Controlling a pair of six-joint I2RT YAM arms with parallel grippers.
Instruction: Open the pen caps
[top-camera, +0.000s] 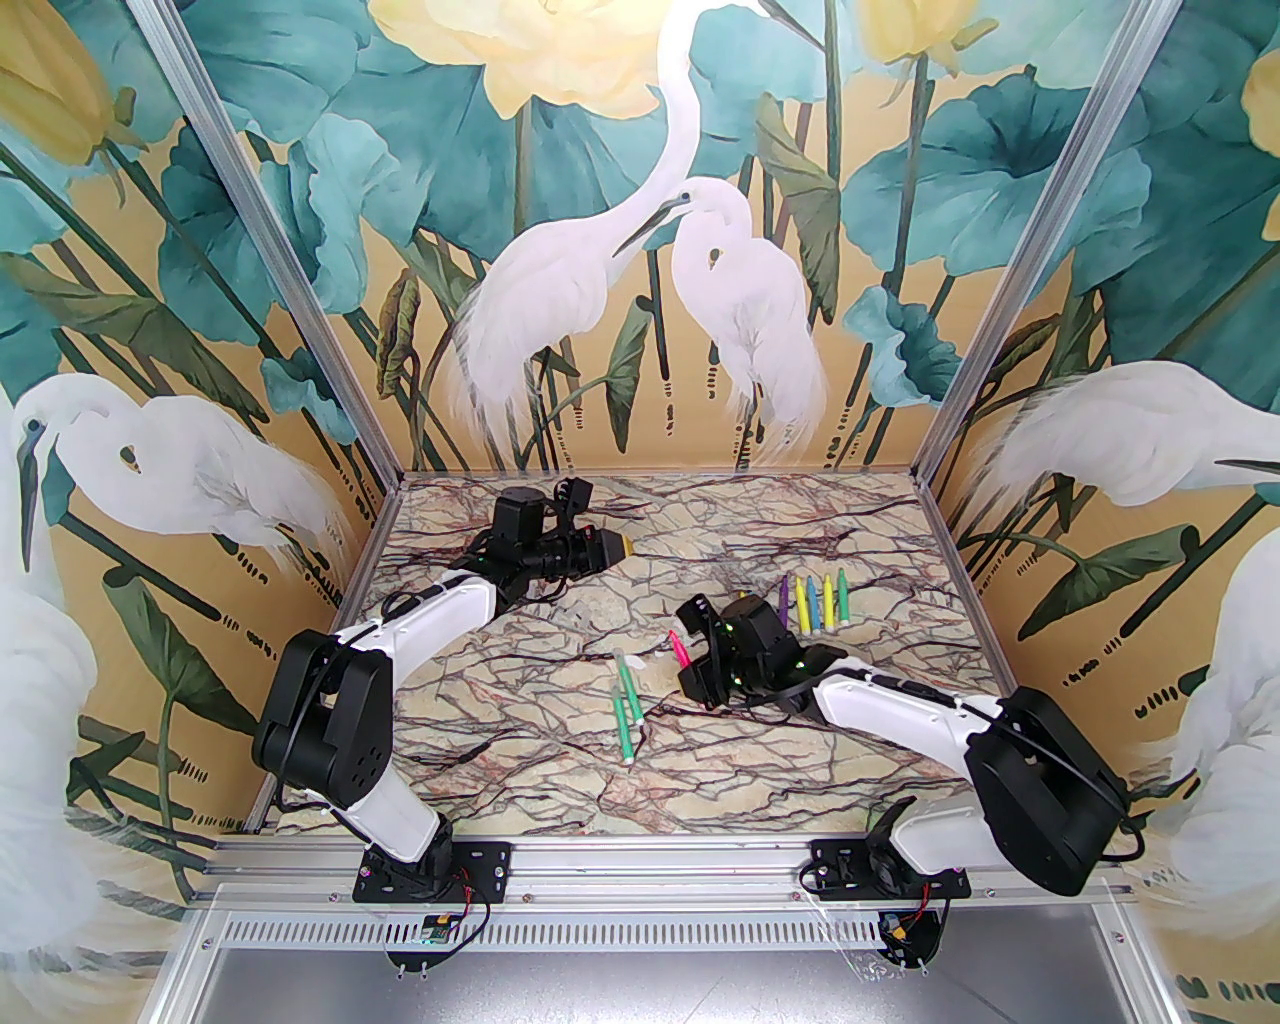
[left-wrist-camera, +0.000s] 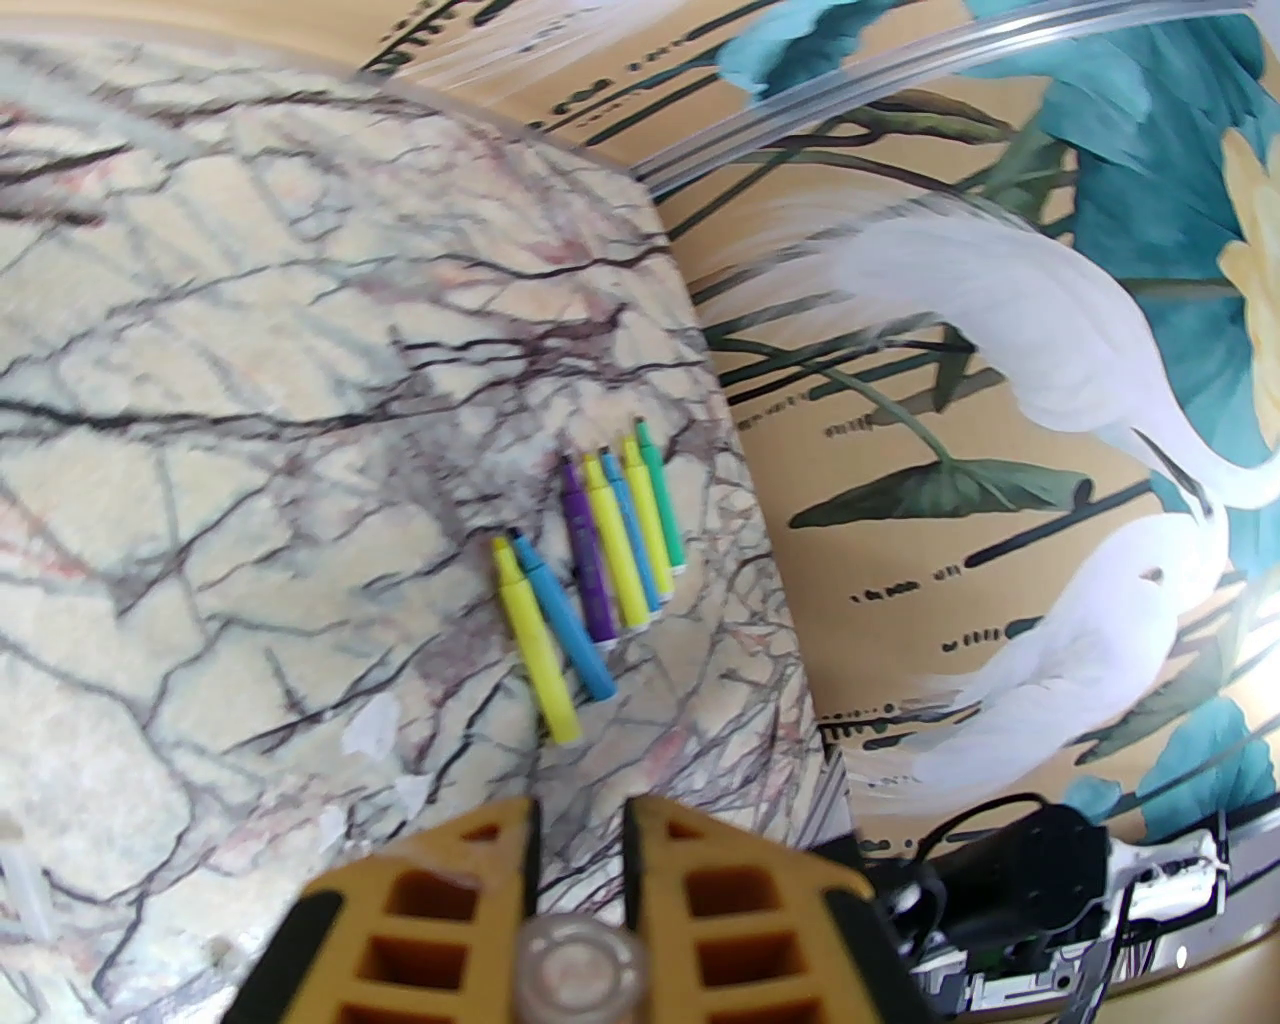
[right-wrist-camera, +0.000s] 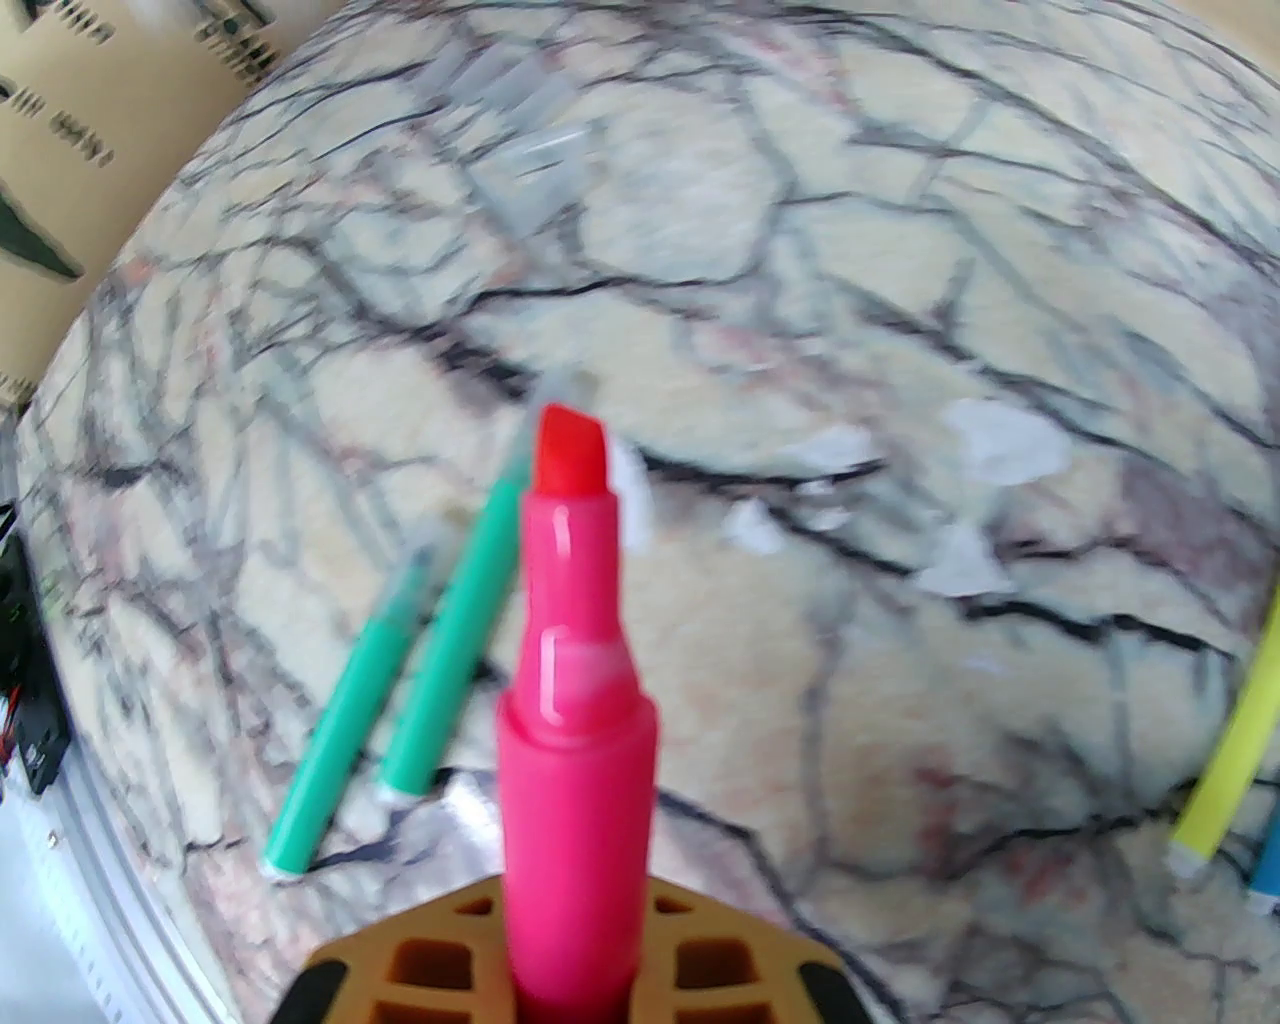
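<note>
1. Top external view: on the veined, marble-print table (top-camera: 560, 790), the right gripper (top-camera: 690, 655) clamps a pink marker (top-camera: 678, 645), tip raised and bare. A row of markers (top-camera: 812, 605) lies just beyond it with its coloured points exposed. Two green markers (top-camera: 627, 725) lie side by side near the table's middle, their far ends pale. The left gripper (top-camera: 618, 547) hovers well apart, at the back left.
2. Left wrist view: the left gripper's yellow, ribbed fingers (left-wrist-camera: 690, 880) stand nearly closed. A round translucent piece wedged low between them looks like a clear cap (left-wrist-camera: 580, 968) seen end-on. Ahead lie the row of markers (left-wrist-camera: 615, 560) and, just beside it, a yellow and blue pair (left-wrist-camera: 535, 640). All are stubby, smooth plastic with bare pointed tips.
3. Right wrist view: the right gripper (right-wrist-camera: 578, 890) is clenched on the glossy pink marker (right-wrist-camera: 575, 700), whose red chisel tip is uncovered. The green markers (right-wrist-camera: 455, 640) beside it appear capped in cloudy plastic. Most pens therefore seem to be opened, and those two seem to remain.
</note>
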